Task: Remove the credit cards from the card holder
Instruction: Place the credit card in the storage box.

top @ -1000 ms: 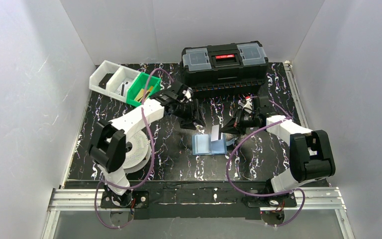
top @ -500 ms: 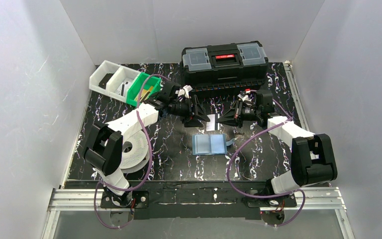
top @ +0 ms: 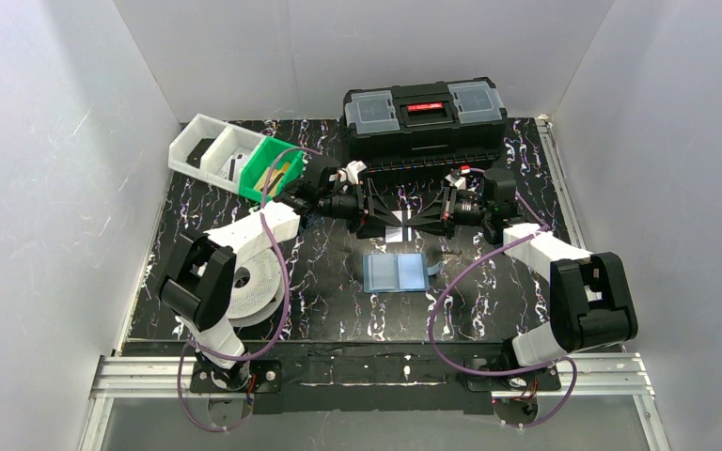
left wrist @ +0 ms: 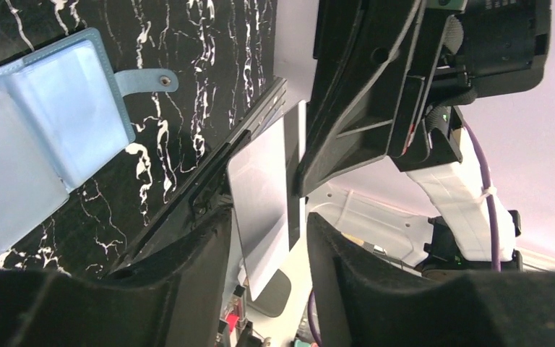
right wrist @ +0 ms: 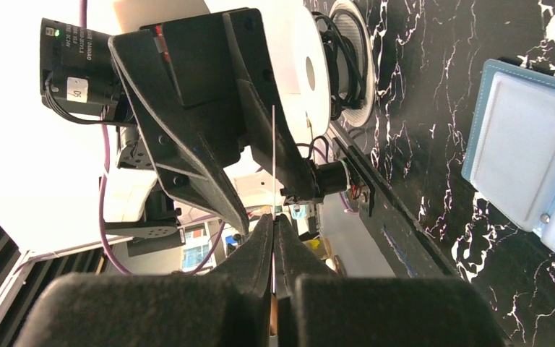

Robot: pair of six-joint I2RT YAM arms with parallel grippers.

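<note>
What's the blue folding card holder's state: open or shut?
Open: the blue folding card holder lies spread flat, both pale inner panels facing up, snap strap loose.

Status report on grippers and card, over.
Right gripper shut on card. Left gripper open around same card. Card holder lies open below. Nothing in the way.

On the tabletop [top: 338, 315], the card holder [top: 396, 272] lies open and flat near the centre, its strap trailing off its right side. Just behind it and above the surface, the left gripper [top: 390, 225] and right gripper [top: 421, 223] meet tip to tip. A credit card [top: 404, 228] stands on edge between them, pinched in the right gripper's tips and bracketed by the left's parted fingers. A toolbox [top: 423, 117] sits along the far edge, right of centre. A double bin [top: 209, 150] fills the far-left corner, with a single bin [top: 273, 167] against its right side. A roll of tape [top: 263, 282] lies toward the near-left corner, partly under the left arm.
</note>
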